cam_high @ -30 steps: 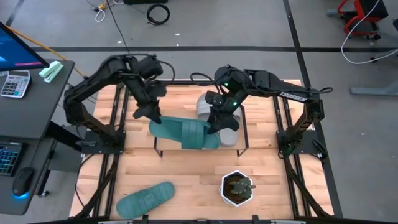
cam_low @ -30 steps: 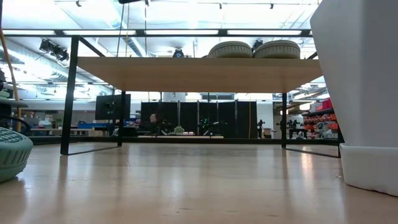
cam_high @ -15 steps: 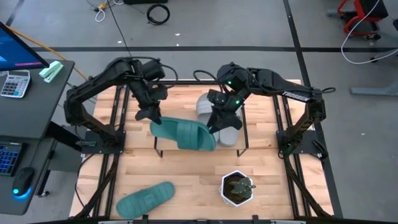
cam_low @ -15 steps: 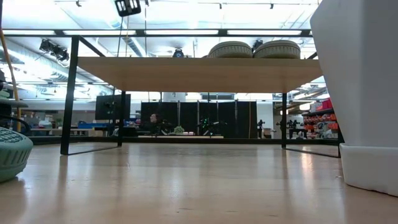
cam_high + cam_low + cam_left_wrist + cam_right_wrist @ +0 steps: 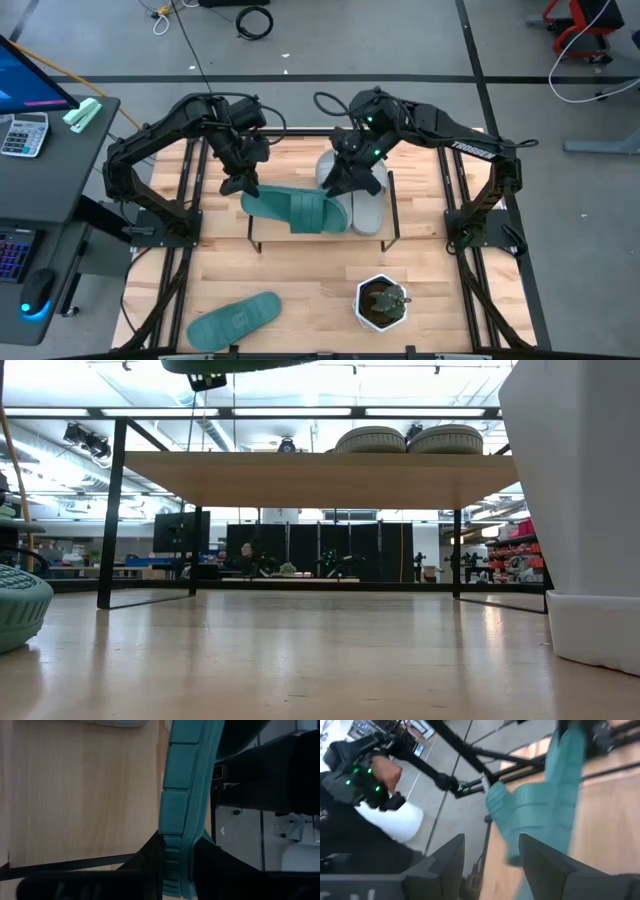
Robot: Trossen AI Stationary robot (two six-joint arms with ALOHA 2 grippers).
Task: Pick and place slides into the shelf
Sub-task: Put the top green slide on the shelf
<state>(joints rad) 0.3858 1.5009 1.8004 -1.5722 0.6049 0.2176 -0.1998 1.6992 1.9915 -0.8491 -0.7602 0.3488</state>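
A teal slide (image 5: 295,208) hangs over the shelf (image 5: 320,235), and its underside shows at the top of the low view (image 5: 240,364), above the shelf board (image 5: 320,478). My left gripper (image 5: 243,185) is shut on its left end. My right gripper (image 5: 336,184) is open just beyond the slide's right end, over the grey slides, with the teal slide (image 5: 545,810) ahead of its fingers. Two grey slides (image 5: 366,208) (image 5: 372,438) lie sole-down on the board. The second teal slide (image 5: 235,320) (image 5: 18,605) lies on the table near the front left. My left gripper holds the teal slide by the sole's end (image 5: 172,845), pinched between the two fingers (image 5: 150,862), which lie across the sole's thickness. The fingers come from above, slanting down. The slide stretches away from them toward the table's right, lifted clear above the shelf board.
A white pot with a small plant (image 5: 381,302) (image 5: 580,510) stands on the table in front of the shelf's right end. A desk with a calculator and keyboard (image 5: 25,135) is off the table's left. Black frame rails run along both table sides.
My right gripper has drawn back from the teal slide's right end toward the table's far edge and stands free of it. The slide, still held by my left gripper, has come down: its underside now shows at the low view's top edge.
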